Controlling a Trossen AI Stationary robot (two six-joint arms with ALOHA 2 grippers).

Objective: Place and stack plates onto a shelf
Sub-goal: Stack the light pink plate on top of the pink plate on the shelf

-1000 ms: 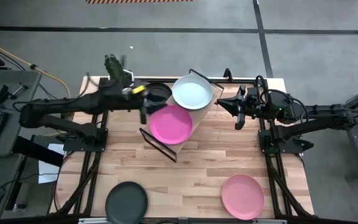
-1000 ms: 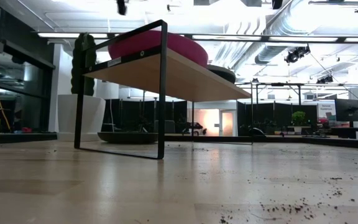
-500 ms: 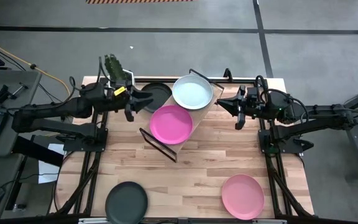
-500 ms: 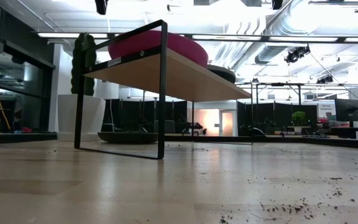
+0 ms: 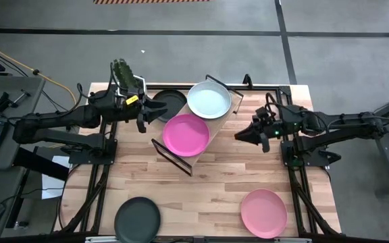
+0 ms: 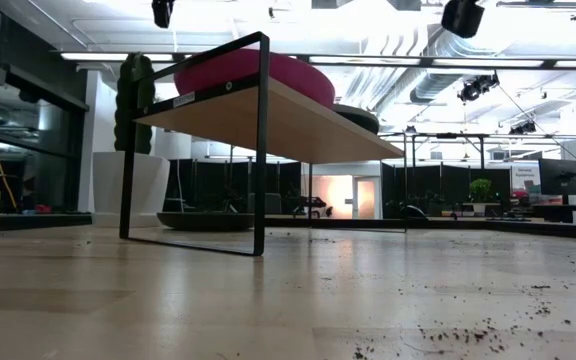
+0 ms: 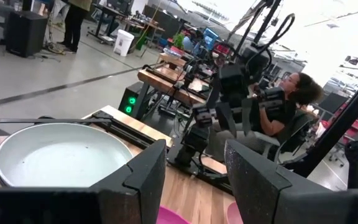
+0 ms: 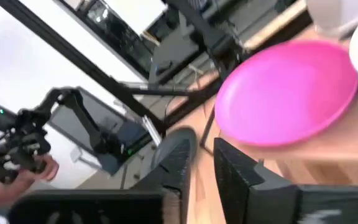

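Note:
The shelf (image 5: 216, 121) stands slantwise at the table's far middle. On it lie a magenta plate (image 5: 186, 135) and a pale mint-white plate (image 5: 209, 100). A dark plate (image 5: 172, 101) rests flat on the table beside the shelf's far-left side. Another dark plate (image 5: 138, 219) and a light pink plate (image 5: 263, 212) lie at the near edge. My left gripper (image 5: 157, 113) hangs open and empty, left of the shelf by the far dark plate; its wrist view (image 7: 194, 162) looks over the mint plate (image 7: 61, 155). My right gripper (image 5: 238, 135), open by a narrow gap, hovers right of the shelf, facing the magenta plate (image 8: 288, 93).
A cactus (image 5: 122, 71) in a white pot (image 6: 128, 185) stands at the far left corner behind my left arm. Bare tabletop (image 5: 215, 189) spreads between the shelf and the two near plates. People show in the room beyond (image 7: 297, 93). Soil crumbs dot the wood (image 6: 448, 335).
My left gripper has drawn back a little toward the table's left edge, away from the shelf, then held still. My right gripper has swung toward the near edge and turned toward the magenta plate, now showing at the top of the low view. No plate has moved.

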